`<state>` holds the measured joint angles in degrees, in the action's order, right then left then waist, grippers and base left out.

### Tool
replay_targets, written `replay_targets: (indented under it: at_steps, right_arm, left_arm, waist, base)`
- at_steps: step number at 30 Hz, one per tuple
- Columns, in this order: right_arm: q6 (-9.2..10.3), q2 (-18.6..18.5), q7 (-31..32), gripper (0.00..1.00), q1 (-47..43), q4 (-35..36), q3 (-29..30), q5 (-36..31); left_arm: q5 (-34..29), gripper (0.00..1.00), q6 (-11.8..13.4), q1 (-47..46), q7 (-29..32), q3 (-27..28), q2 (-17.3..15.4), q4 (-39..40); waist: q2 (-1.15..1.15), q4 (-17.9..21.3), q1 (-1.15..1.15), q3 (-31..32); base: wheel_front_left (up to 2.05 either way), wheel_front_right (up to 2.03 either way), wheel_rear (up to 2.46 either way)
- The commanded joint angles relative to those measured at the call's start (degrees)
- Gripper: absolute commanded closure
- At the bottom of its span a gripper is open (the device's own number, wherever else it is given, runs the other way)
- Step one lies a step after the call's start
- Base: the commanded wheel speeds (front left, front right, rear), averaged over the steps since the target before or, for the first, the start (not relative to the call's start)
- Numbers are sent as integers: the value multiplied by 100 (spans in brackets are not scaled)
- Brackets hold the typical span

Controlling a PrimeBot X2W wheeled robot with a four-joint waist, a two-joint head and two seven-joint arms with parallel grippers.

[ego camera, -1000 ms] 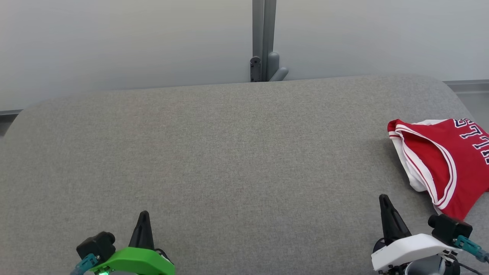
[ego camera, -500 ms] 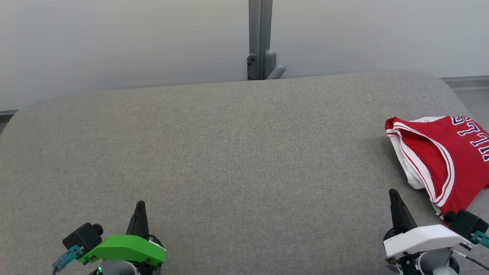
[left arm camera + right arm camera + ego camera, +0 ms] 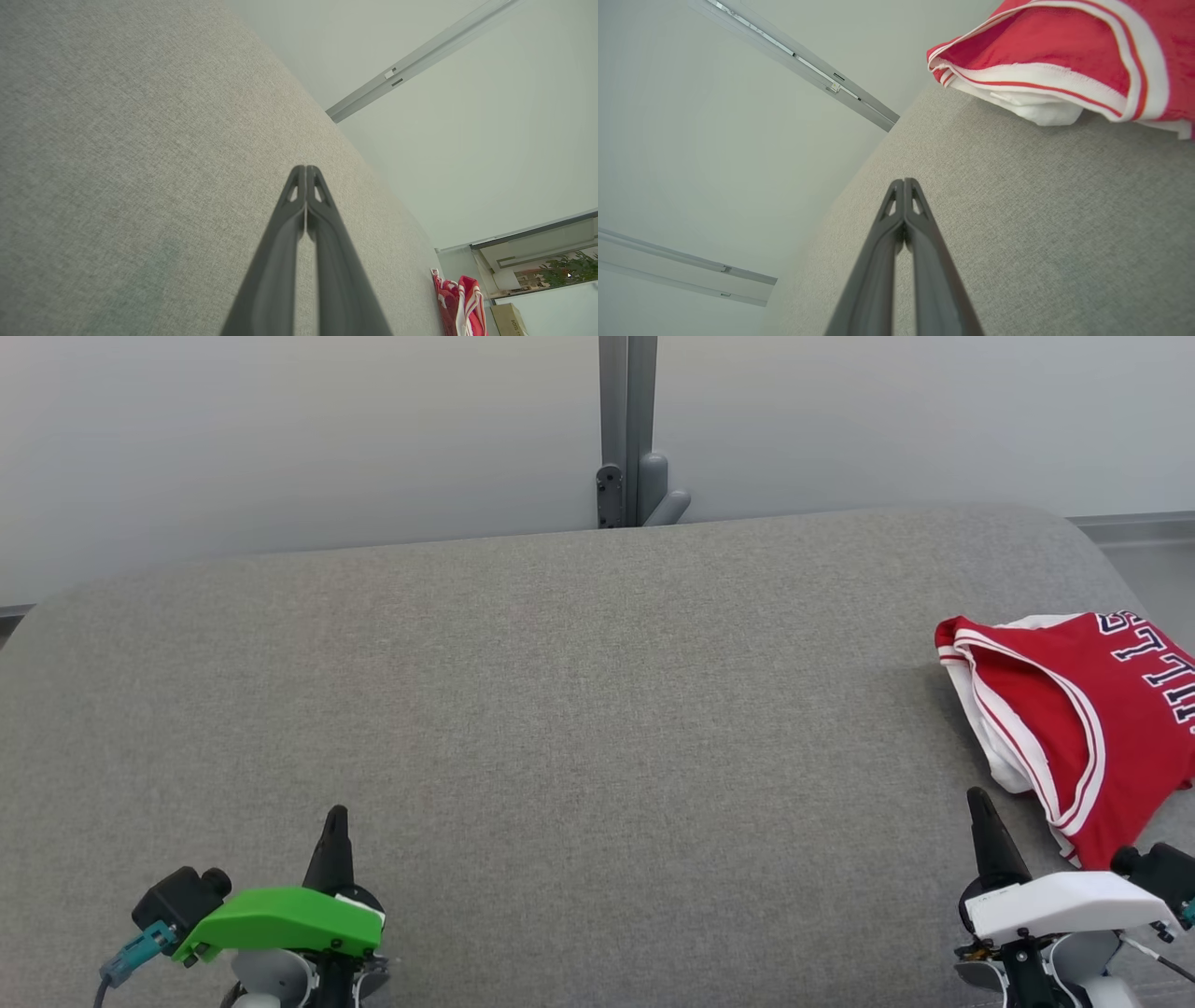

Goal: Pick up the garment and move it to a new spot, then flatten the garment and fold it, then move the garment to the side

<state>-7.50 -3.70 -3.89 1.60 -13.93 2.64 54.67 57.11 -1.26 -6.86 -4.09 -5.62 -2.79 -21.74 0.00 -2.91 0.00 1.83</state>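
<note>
Your head view puts the red garment (image 3: 1074, 728) at the worktop's (image 3: 560, 691) right edge, dark lettering up, near the right gripper (image 3: 977, 798). The right wrist view adds a white layer under its striped trim. Each wrist view shows its jaws clenched tip to tip on nothing. The left gripper (image 3: 334, 817) sits well apart from the garment.

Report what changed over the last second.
The head camera shifted a little, so the whole scene slid up and left. Against that, the right gripper edged rightward, nearer the red jersey, and the left gripper advanced slightly. Nothing was gripped or released. Both grippers stayed shut and empty; the jersey lies untouched on the grey cushion.
</note>
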Motion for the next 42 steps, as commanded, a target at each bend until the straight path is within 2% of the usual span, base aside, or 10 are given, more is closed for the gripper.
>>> replay_targets:
  at_steps: [1,19,42]
  right_arm:
    - [-1,-41,45,100,161,31,52,180]
    - [-1,-53,350,100,327,-44,310,1344]
    - [-1,-54,652,100,488,-122,571,2455]
  left_arm:
    - [157,100,-50,-201,31,45,-11,35]
    - [1254,100,-245,-470,321,230,-12,-52]
    - [2312,100,-421,-725,600,408,-14,-145]
  waist:
    - [0,6,0,-4]
    - [0,79,0,-57]
    - [0,163,0,-118]
  base:
    - [0,0,0]
    - [0,0,0]
    - [0,0,0]
